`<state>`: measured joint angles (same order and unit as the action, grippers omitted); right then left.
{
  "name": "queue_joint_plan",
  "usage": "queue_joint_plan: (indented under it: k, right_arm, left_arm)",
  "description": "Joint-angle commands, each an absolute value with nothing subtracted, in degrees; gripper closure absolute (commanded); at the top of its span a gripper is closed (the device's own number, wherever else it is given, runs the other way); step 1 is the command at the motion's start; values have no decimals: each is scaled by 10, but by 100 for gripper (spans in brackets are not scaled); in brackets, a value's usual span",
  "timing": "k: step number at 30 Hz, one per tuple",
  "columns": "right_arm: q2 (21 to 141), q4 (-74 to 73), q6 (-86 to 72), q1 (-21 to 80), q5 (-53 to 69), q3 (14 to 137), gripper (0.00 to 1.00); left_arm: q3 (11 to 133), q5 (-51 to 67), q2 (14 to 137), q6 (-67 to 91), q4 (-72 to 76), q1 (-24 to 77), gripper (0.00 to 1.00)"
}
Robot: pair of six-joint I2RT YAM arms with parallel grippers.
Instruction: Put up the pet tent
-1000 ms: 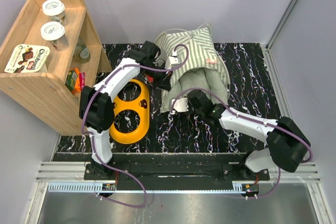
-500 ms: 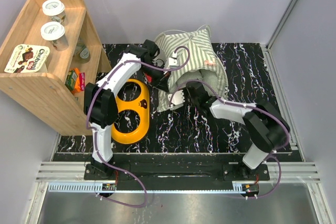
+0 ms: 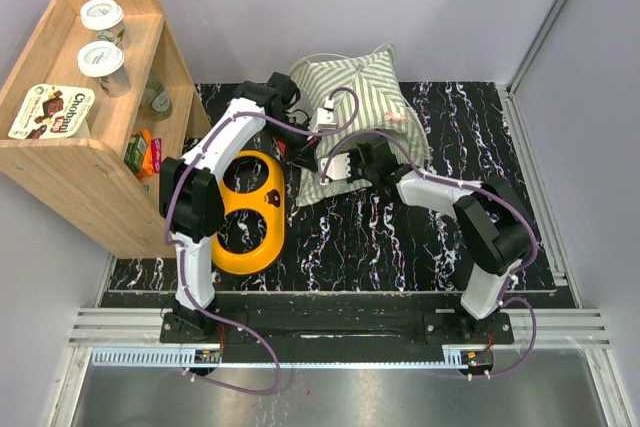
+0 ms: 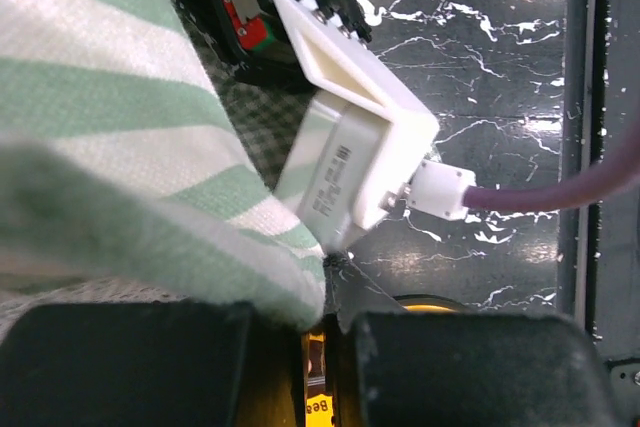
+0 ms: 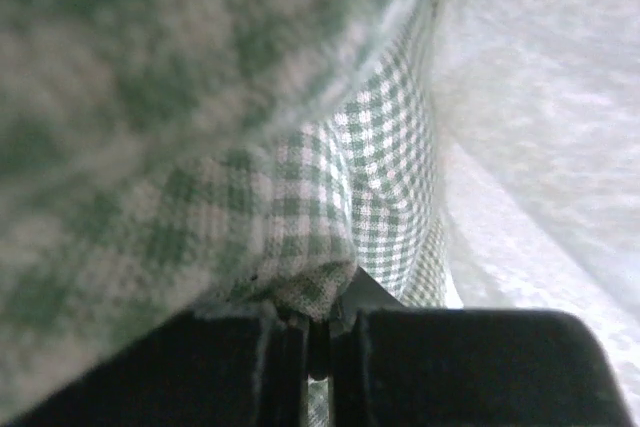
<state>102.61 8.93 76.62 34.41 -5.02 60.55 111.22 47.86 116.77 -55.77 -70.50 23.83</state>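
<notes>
At the near edge of the black, white-veined marble-pattern bench (image 3: 400,237) both arm bases sat side by side, and both arms reached away toward the far middle. Just beyond the left base lay a yellow plastic holder with two round holes (image 3: 245,264), flat on the bench, the left arm passing over its left side.

Farther in, the right claw (image 5: 318,322) was drawn narrow, its fingers almost together on a fold of the small-checked green-and-white padded cushion (image 5: 380,177), which bulged over the fingertips. To the right of that fold spread white lacy fabric (image 5: 540,127), blurred in the wrist view.

Just beside it, on the left, the left claw (image 4: 300,332) was also narrow, nipping the lower edge of the green-and-white striped fabric pet tent (image 3: 375,87); the hem dropped between the two dark pads, with a sliver of yellow showing below. In front of that claw sat the white wrist-camera housing (image 4: 350,147) of the right arm, a purple cable (image 4: 560,192) plugged into its side.

The tent itself stood propped up, its front opening arched, on the far middle of the bench, directly beyond the two claws and touching both.

Along the left side stood a light wooden shelf unit (image 3: 60,162), carrying two white lidded cups (image 3: 102,15) on top and a flat chocolate box (image 3: 52,112) nearer the front.
</notes>
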Motion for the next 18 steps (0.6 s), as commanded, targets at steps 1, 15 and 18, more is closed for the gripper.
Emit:
queue_joint_plan:
  k: [1,15,18]
  right_arm:
    - [974,147,811,383,-48,664,100]
    - [1096,131,867,326,-40,711,100]
    - [1124,98,839,311,-32,716,100]
  left_arm:
    - [1139,548,1182,-577,-812,268,100]
    - [1147,589,1174,-631,-886,279,100]
    - [1143,589,1164,-631,-886,279,100]
